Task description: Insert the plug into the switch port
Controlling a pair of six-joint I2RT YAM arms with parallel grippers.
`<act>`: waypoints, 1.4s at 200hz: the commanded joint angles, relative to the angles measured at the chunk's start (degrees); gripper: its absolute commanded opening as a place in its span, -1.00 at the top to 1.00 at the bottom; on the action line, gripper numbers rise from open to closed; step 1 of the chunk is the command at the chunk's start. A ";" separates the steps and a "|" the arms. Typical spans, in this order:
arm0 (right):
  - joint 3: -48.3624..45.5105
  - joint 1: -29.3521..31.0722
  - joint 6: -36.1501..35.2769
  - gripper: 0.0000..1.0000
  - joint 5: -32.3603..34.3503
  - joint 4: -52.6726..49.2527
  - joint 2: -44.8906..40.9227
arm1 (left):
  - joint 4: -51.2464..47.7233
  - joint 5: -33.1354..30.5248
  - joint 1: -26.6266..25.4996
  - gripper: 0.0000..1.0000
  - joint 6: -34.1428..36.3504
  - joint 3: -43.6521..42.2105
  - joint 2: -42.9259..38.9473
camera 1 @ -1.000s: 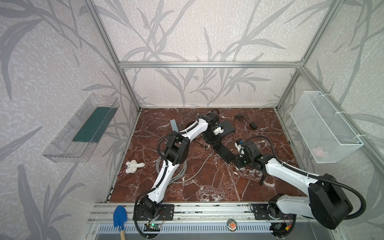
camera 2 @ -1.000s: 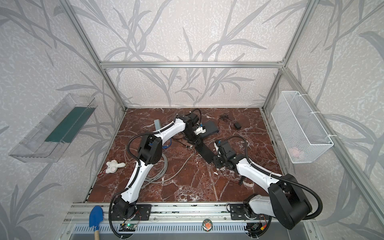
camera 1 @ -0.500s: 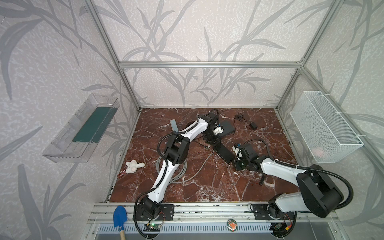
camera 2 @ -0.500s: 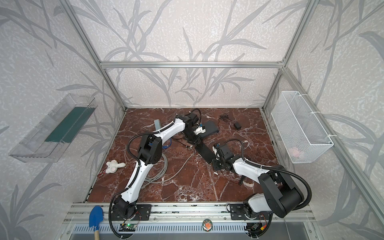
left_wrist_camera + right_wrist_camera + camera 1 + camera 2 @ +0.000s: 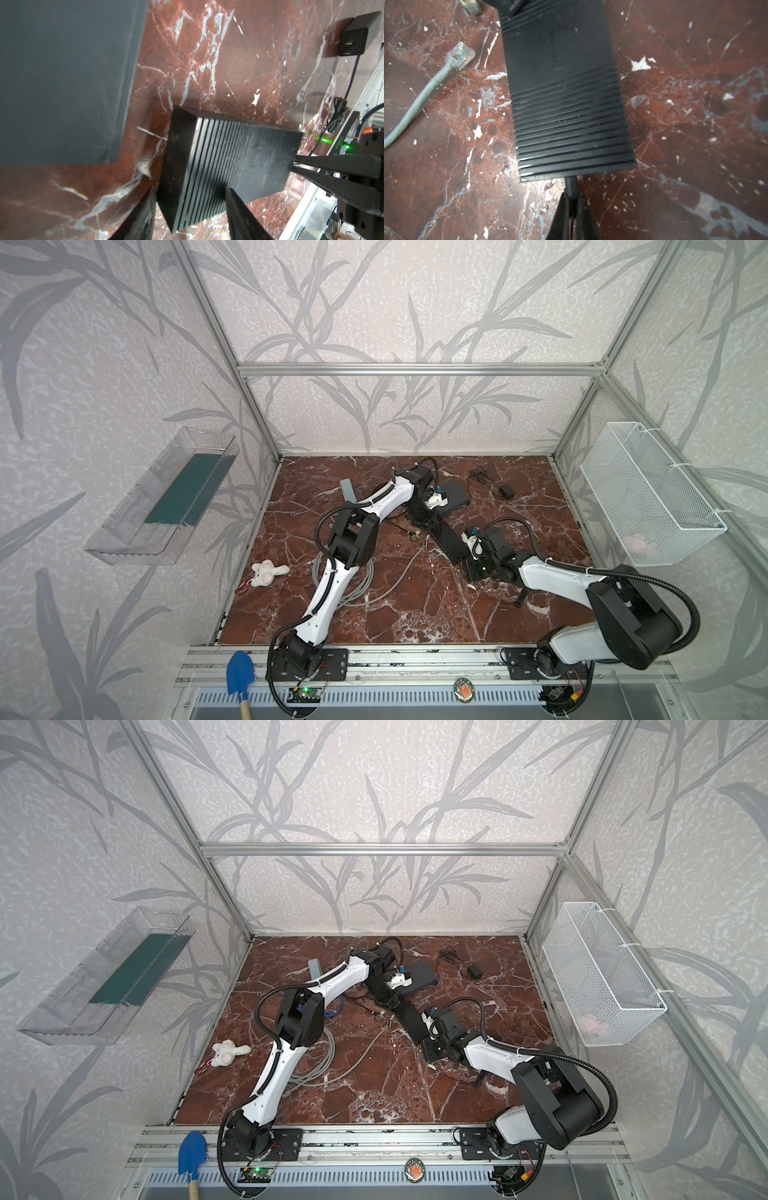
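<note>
The switch (image 5: 442, 535) (image 5: 415, 1021) is a long black ribbed box lying flat on the marble floor. My left gripper (image 5: 191, 207) (image 5: 428, 514) is shut across its far end, one finger on each side. My right gripper (image 5: 572, 199) (image 5: 468, 562) is at the opposite end, shut on a black round plug (image 5: 571, 185). The plug's tip meets the switch's (image 5: 566, 99) end face. The port itself is hidden, so I cannot tell how deep the plug sits. In the left wrist view the right gripper's fingers (image 5: 324, 164) reach the switch (image 5: 228, 162).
A grey cable with a clear connector (image 5: 460, 55) lies beside the switch, its coil (image 5: 357, 589) under the left arm. A dark flat slab (image 5: 455, 497) and a black adapter (image 5: 507, 490) lie behind. A white plush toy (image 5: 266, 572) is at the left, a wire basket (image 5: 648, 493) on the right wall.
My right gripper's jaws have closed on the plug, and the right arm has edged left toward the switch's end. The left arm has barely moved, and the switch has turned slightly.
</note>
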 commanded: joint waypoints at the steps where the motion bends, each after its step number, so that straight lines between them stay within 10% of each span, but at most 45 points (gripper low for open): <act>1: -0.46 -0.01 -1.12 0.91 -0.38 2.57 0.12 | -6.21 2.69 -1.37 -0.10 4.26 0.58 4.45; 203: 1.09 2.37 -4.17 0.94 -3.70 -0.02 0.83 | 6.32 -0.22 1.25 -0.18 -2.85 10.72 8.42; 280: 1.84 3.37 -3.94 0.94 -2.05 -1.11 1.21 | -12.17 1.80 2.23 -0.12 9.05 8.31 8.10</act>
